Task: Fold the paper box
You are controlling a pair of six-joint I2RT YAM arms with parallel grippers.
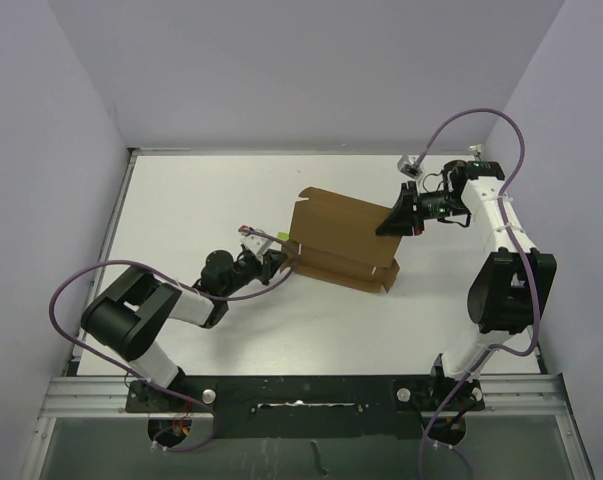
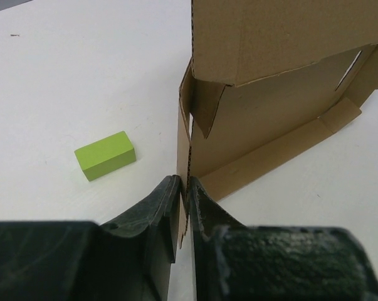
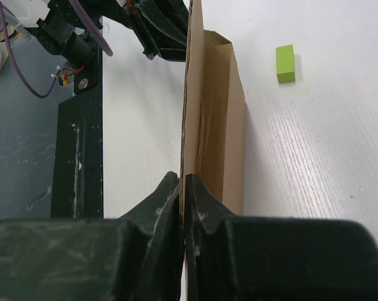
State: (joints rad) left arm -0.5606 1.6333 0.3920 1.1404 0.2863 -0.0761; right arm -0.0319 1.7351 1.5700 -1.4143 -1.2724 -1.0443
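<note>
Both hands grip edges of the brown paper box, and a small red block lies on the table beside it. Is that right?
No. The block is yellow-green, not red, as the left wrist view shows. The left hand and right hand do each grip an edge of the paper box.

We are viewing a white tabletop (image 1: 181, 190) lying inside a three-sided enclosure. Plain pale lavender-grey panels are standing as a back wall (image 1: 311, 70), a left wall (image 1: 41, 150) and a right wall (image 1: 581, 110). Even, diffuse light is falling on the surface, casting only soft shadows. An aluminium rail (image 1: 81, 405) is running along the near edge, with a dark grey surface (image 1: 311, 455) lying below it.
</note>
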